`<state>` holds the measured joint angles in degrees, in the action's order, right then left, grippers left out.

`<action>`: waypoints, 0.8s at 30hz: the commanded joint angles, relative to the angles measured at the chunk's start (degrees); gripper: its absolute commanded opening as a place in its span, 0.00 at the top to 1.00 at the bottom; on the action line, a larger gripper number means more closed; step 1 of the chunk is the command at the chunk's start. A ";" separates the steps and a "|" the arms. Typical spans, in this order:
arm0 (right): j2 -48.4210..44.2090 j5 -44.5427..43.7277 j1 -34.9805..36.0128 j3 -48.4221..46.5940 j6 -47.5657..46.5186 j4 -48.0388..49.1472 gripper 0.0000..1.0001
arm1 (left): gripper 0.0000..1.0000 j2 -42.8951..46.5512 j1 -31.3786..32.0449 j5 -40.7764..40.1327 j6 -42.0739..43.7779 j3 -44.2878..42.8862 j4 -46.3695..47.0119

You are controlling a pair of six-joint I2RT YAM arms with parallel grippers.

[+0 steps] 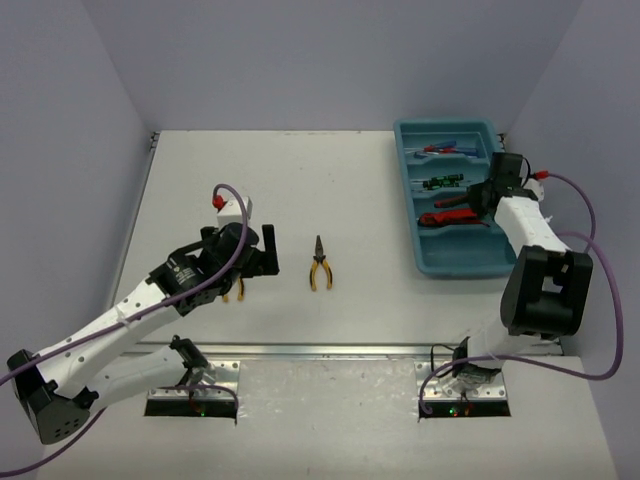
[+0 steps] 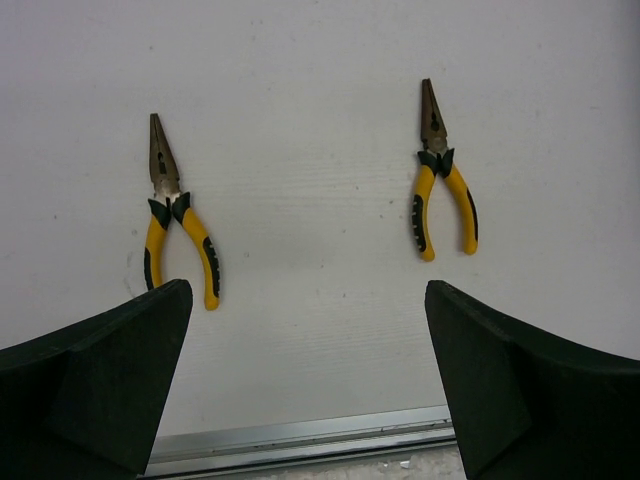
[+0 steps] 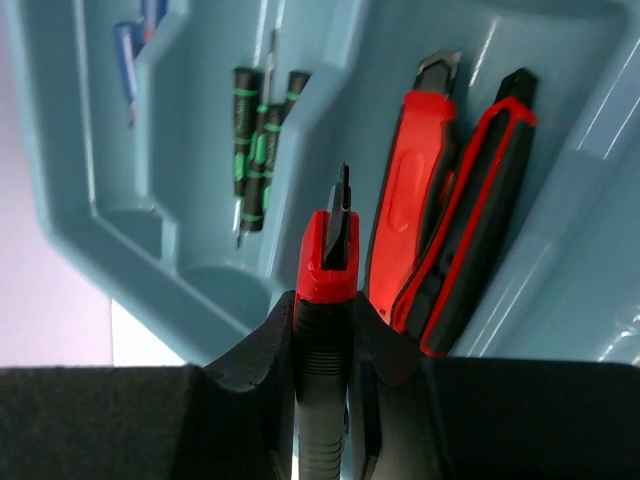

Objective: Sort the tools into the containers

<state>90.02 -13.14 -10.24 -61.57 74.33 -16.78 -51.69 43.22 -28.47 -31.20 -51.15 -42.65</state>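
Two yellow-handled pliers lie on the white table: one at the left, one at the right, noses pointing away. From above, the right one lies in the open and the other is partly hidden under my left gripper. The left gripper is open and empty, hovering above and nearer than both pliers. My right gripper is shut on a red-and-black utility knife, held over the teal tray.
The tray holds two red utility knives in one compartment, black-green screwdrivers in another and blue screwdrivers in the farthest. A metal rail runs along the table's near edge.
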 commanded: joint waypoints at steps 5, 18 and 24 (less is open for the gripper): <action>6.42 2.35 -3.86 -7.63 2.03 -4.93 0.96 | 0.00 1.50 0.37 0.12 1.71 1.27 2.21; -0.74 13.96 -2.46 -10.83 -12.41 -0.79 0.10 | 0.00 0.95 0.31 -1.11 1.12 1.56 3.03; -3.83 19.00 9.57 -13.64 -30.98 -6.85 0.01 | 0.00 -3.73 0.20 0.43 -5.41 1.01 3.08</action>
<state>89.32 1.01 -9.06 -71.46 58.12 -20.75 -52.56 43.27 -28.96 -31.56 -49.76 -41.86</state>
